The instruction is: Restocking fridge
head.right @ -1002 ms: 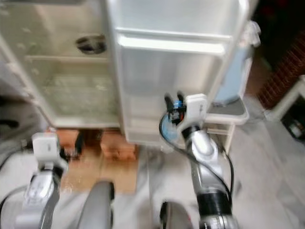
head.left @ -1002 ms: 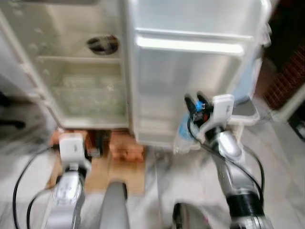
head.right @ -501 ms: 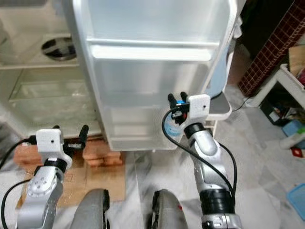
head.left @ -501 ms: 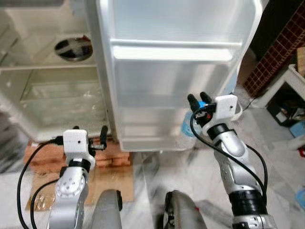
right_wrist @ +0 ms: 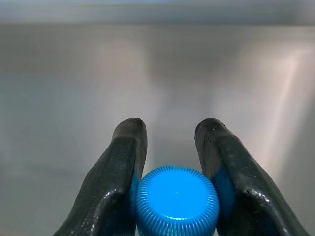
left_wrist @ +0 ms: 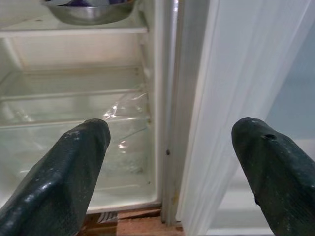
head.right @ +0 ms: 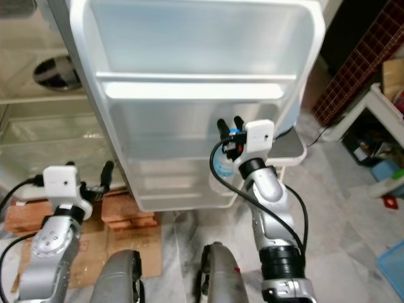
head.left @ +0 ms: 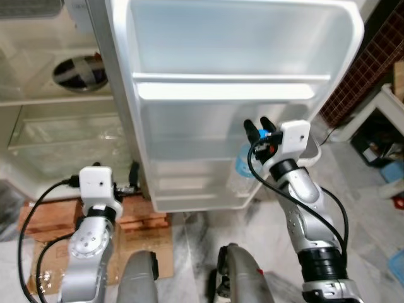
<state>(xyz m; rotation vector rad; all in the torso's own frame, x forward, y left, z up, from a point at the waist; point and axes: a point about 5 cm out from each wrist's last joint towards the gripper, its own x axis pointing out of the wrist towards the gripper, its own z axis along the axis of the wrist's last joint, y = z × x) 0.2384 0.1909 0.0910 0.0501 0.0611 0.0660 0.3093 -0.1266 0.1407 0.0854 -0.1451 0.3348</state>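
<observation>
A clear water bottle (head.left: 242,172) with a blue cap (right_wrist: 177,200) hangs upright from my right gripper (head.left: 255,123), which is shut on its cap. It hangs right in front of the lower shelves of the open white fridge door (head.left: 233,91). In the right wrist view both fingers (right_wrist: 123,167) press the sides of the cap, with the door panel just beyond. My left gripper (left_wrist: 170,147) is open and empty, low by the door's hinge edge (left_wrist: 172,98), facing the fridge's inner shelves (left_wrist: 74,93). A steel bowl (head.left: 76,71) sits on a shelf inside.
The fridge stands on red bricks (head.left: 44,214) with cardboard (head.left: 158,246) on the marble floor. A white table (head.left: 391,107) and a brick wall (head.left: 372,57) lie to the right. My own legs (head.left: 243,284) show at the lower edge.
The whole view has shifted and sharpened as I moved; the door now fills more of the picture. My right gripper keeps hold of the bottle, and the left one stays open.
</observation>
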